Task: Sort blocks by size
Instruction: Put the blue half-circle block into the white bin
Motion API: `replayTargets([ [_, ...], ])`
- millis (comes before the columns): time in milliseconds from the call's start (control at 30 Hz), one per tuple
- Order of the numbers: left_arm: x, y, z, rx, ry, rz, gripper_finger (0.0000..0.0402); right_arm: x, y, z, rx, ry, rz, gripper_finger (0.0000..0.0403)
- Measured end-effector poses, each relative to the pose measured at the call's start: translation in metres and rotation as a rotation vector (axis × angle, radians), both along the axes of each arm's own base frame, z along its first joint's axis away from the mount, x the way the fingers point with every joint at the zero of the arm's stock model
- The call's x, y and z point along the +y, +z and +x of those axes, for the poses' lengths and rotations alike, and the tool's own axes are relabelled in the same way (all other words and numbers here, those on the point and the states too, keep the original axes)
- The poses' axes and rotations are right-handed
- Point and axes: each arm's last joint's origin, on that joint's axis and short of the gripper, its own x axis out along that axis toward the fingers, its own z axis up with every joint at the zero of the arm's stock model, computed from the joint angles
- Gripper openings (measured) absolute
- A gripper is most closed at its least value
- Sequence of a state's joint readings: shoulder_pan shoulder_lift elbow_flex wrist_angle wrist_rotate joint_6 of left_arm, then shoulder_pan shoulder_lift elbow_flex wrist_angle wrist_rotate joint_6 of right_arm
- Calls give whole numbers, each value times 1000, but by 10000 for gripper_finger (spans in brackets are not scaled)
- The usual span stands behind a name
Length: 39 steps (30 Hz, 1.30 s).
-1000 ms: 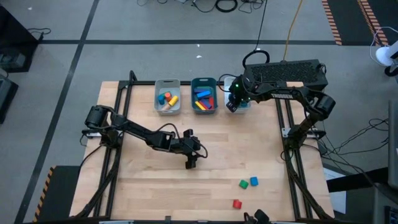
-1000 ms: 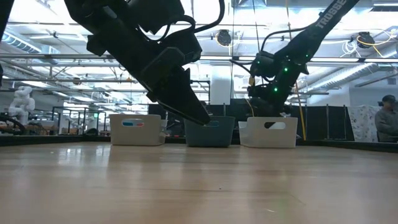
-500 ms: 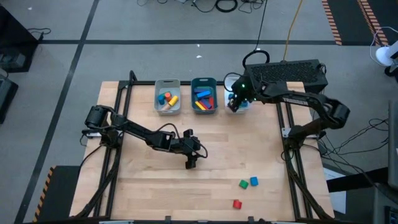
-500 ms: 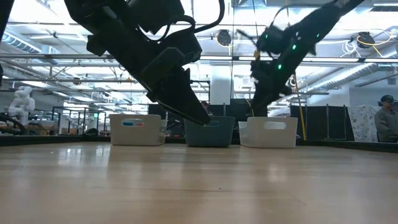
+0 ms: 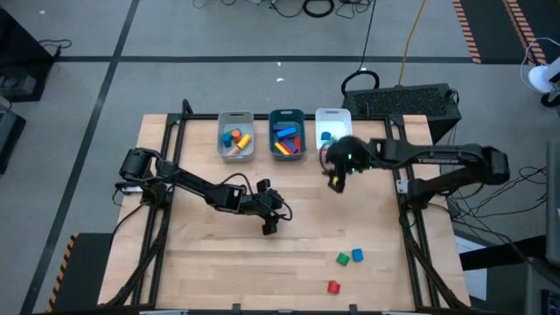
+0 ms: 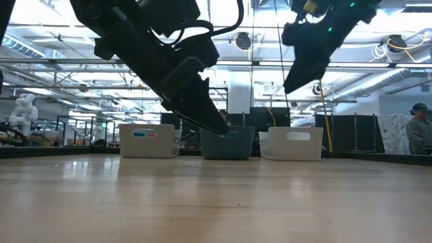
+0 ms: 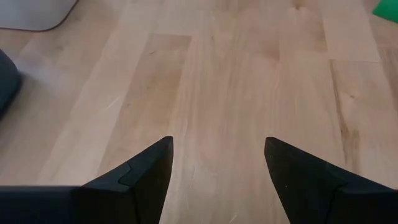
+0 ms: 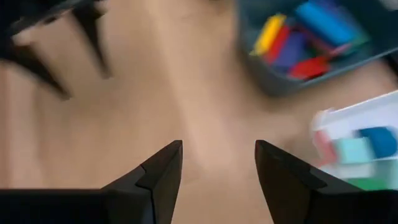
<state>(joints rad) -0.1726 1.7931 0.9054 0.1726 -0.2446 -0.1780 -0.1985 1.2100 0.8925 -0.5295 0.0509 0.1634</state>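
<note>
Three loose blocks lie flat on the table near its front right: a green block [image 5: 342, 259], a blue block [image 5: 357, 255] and a red block [image 5: 333, 286]. Other blocks fill the grey tray [image 5: 235, 149], the teal tray [image 5: 286, 153] and the white tray [image 5: 332, 115] at the far edge. My left gripper [image 5: 267, 227] stands open low over bare wood at mid-table, with nothing between its fingers [image 7: 217, 146]. My right gripper [image 5: 335, 182] hangs open and empty in the air, just on the near side of the white tray [image 8: 219, 149].
The three trays stand in a row along the far edge. Bare wood lies between the two grippers and the loose blocks. My left arm [image 6: 169, 67] slants low across the table's middle. A person [image 6: 420, 131] sits in the room beyond the table.
My right gripper has risen from over the white tray and swung toward the table's near edge, turning as it went; it now hangs over bare wood in front of that tray. My left gripper has kept its place.
</note>
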Motion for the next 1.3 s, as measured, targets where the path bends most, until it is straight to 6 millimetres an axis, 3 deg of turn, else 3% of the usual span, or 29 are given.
replayTargets([
  [267, 0, 0, 0, -6, 33, -35, 253, 59, -5, -2, 69, 102, 117, 172],
  [500, 1, 0, 0, -11, 59, -33, 253, 96, -14, -5, 137, 126, 205, 155],
  [900, 1, 0, 0, -26, 123, -101, 253, 142, -38, -11, 301, 144, 253, 153],
  [1300, 1, 1, 0, -44, 190, -145, 253, 177, -51, -30, 424, 128, 266, 153],
])
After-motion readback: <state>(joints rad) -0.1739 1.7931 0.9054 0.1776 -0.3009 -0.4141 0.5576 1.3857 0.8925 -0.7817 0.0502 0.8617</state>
